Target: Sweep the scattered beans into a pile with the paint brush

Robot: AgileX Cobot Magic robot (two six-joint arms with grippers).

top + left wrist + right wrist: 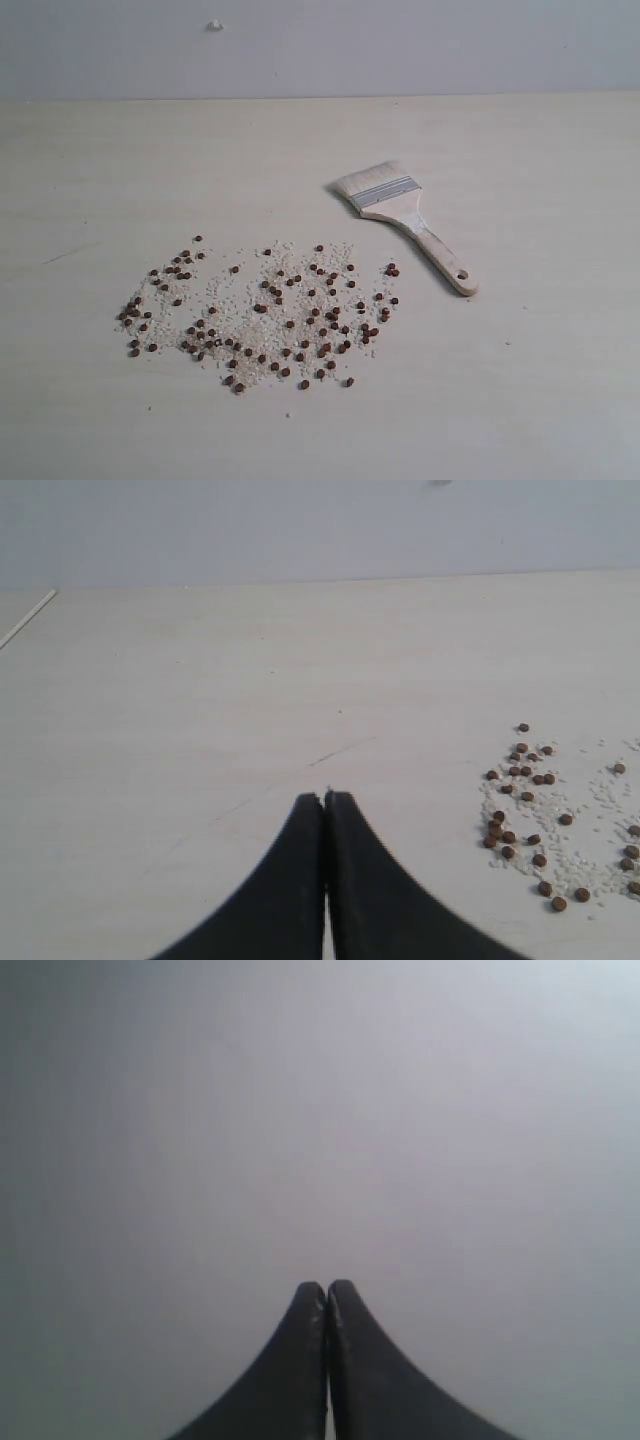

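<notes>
- Paint brush [405, 215] lies flat on counter [540, 380], long axis diagonal: bristles [365, 180] point away and left, holed handle [445, 262] nearer and right. Neither pincer touches it.
- Beans [265, 315] scattered loose, near left pincer [325, 798], ahead and off to one side.
- Tips of left pincer and right pincer [326, 1285] are pressed together, nothing held.

Pale wooden table [520, 400] against plain grey wall [400, 45].
</notes>
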